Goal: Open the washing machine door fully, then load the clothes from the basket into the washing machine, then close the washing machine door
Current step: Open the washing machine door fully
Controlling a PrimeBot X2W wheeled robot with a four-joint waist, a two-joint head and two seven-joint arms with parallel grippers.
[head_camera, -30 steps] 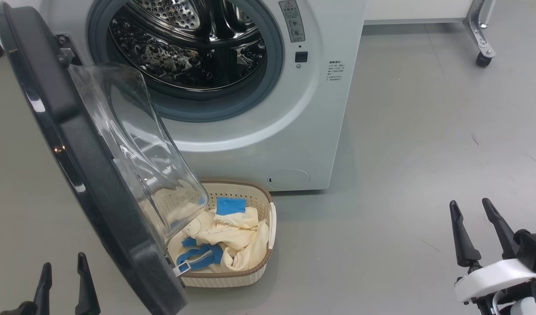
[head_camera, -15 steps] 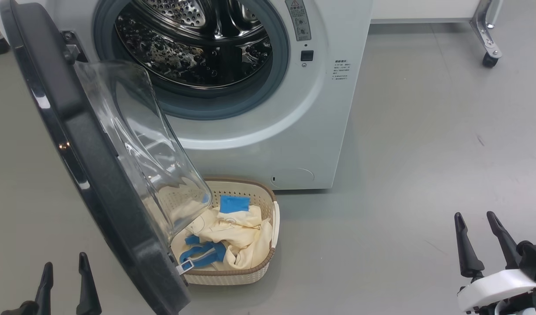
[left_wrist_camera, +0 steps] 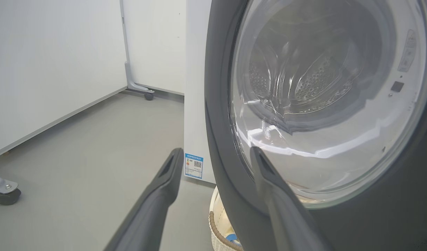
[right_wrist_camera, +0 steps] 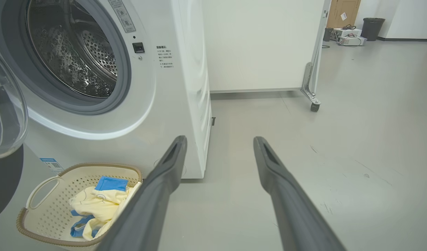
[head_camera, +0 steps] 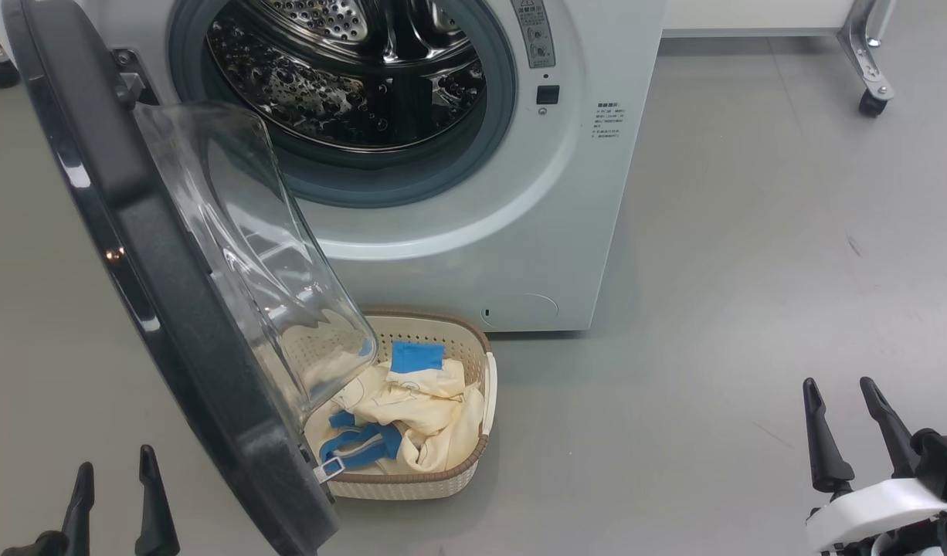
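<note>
- You're on a smooth grey floor, with a white panel on a metal leg with a caster standing off behind the washer's right side.
- The washing machine fills the upper middle of your head view. Its steel drum lies in plain sight behind the grey seal.
- The washing machine door hangs open on its left-side hinge, swung out toward you. You see it almost edge-on, black rim outward and clear glass bowl facing the machine.
- The basket sits on the floor right against the foot of the washer, below the opening. The door's lower part and glass bowl overhang its left half.
- The clothes are in the basket, a cream-yellow heap with blue bands showing at the top and lower left.
- Your left gripper is at the lower left, on the outer side of the door, fingers spread with nothing between them. In the left wrist view one finger crosses the black rim; you can't tell from that whether it touches.
- That same view shows a blue label low on the washer's corner.
- Your right gripper is at the lower right, well apart from the basket and the washer, fingers spread wide over bare floor and empty.
</note>
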